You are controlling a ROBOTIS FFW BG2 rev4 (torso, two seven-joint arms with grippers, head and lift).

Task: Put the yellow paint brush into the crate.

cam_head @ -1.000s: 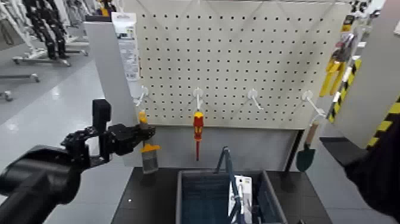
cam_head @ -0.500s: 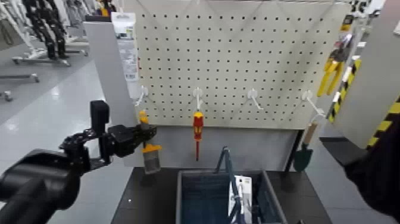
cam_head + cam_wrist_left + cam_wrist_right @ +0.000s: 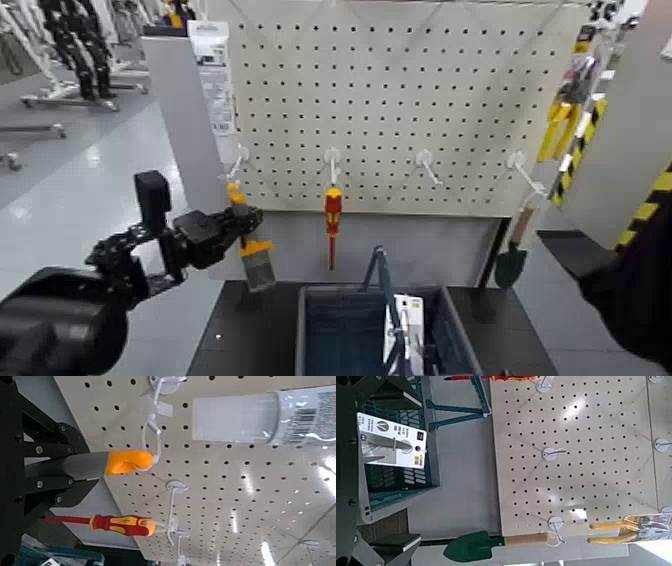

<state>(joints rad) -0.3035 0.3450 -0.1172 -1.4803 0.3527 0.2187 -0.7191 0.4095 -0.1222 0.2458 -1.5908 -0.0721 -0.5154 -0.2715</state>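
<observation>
The yellow paint brush (image 3: 249, 247) hangs in front of the pegboard's lower left, with an orange handle, a yellow band and grey bristles pointing down. My left gripper (image 3: 236, 222) is shut on its handle from the left. In the left wrist view the orange handle end (image 3: 129, 461) sticks out between the fingers (image 3: 70, 451), right by a white hook (image 3: 150, 441). The crate (image 3: 301, 322) stands on the dark table below, right of the brush, with its hoop handle (image 3: 383, 285) raised. My right arm (image 3: 632, 285) waits at the far right.
A red-and-yellow screwdriver (image 3: 332, 215) hangs on the pegboard (image 3: 420, 90) above the crate. A green trowel (image 3: 514, 262) hangs at the right, yellow pliers (image 3: 556, 125) beyond it. A white carded pack (image 3: 403, 325) lies in the crate. A grey post (image 3: 185, 130) stands behind my left gripper.
My left arm has risen a little with the brush. The handle top has tilted left and the bristles swing slightly right.
</observation>
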